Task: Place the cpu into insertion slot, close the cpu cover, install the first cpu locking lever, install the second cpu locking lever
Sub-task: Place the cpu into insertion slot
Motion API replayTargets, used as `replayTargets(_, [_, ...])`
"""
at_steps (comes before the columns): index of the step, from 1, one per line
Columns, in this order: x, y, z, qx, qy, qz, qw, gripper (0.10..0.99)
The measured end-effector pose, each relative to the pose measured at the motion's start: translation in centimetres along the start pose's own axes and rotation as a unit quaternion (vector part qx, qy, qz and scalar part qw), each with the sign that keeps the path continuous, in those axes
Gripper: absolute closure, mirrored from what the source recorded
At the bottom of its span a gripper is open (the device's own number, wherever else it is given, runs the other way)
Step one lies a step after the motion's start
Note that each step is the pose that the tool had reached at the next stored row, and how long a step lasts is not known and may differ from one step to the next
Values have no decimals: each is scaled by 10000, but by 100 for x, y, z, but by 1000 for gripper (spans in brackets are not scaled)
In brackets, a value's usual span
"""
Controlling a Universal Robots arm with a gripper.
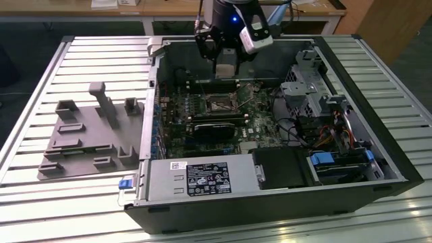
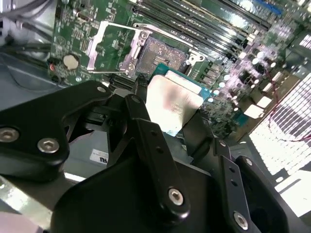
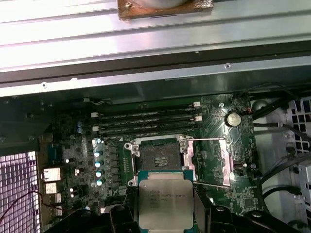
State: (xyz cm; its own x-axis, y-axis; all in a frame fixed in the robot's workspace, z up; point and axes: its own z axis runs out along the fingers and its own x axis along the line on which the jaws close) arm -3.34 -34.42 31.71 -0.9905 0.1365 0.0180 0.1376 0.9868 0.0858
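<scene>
My gripper [image 1: 226,65] hangs inside the open computer case, above the back part of the green circuit board. It is shut on the cpu [image 3: 165,204], a flat square chip with a pale silver top, held by its edges between two black fingers [image 3: 203,209]. In the second wrist view the cpu [image 2: 172,103] sits tilted just short of the insertion slot [image 2: 163,52]. The insertion slot [image 3: 159,158] lies open with its dark centre bare, also seen on the board [image 1: 219,104]. The cpu cover [image 3: 224,162] is swung open beside the slot, a thin silver frame [image 2: 132,53].
The case [image 1: 378,152] stands on a slatted metal table [image 1: 68,61]. A grey moulded fixture [image 1: 88,136] lies at the exterior view's left. A power supply [image 1: 202,179] sits in the case's near end, drive cages and cables [image 1: 310,96] at the exterior view's right. Memory slots [image 3: 146,121] run beside the socket.
</scene>
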Motion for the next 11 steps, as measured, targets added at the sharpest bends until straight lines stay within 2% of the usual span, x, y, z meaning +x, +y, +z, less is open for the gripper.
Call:
replayTargets(3, [0, -3, 29, -5, -23, 275, 9996, 545])
replayTargets(6, [-1, -5, 59, -10, -47, 544, 9985, 545])
replayTargets(11, [-2, -10, 115, -18, -86, 998, 9950, 545])
